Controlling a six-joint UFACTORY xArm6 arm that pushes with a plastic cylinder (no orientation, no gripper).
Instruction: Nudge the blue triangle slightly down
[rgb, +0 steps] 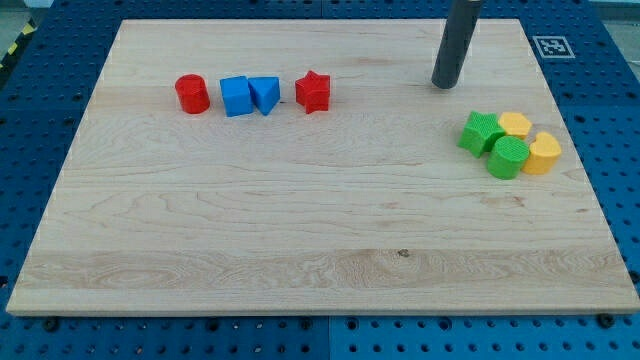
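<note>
The blue triangle (266, 94) lies on the wooden board near the view's top left, touching the blue cube (235, 96) on its left. A red cylinder (192, 94) stands left of the cube and a red star (313, 92) right of the triangle. My tip (444, 84) rests on the board near the view's top right, far to the right of the blue triangle and above the green and yellow cluster.
At the view's right sit a green star-like block (481, 132), a green cylinder (507, 157), a yellow block (516, 125) and a yellow heart-shaped block (543, 153), bunched together. The wooden board (300, 230) lies on a blue pegboard.
</note>
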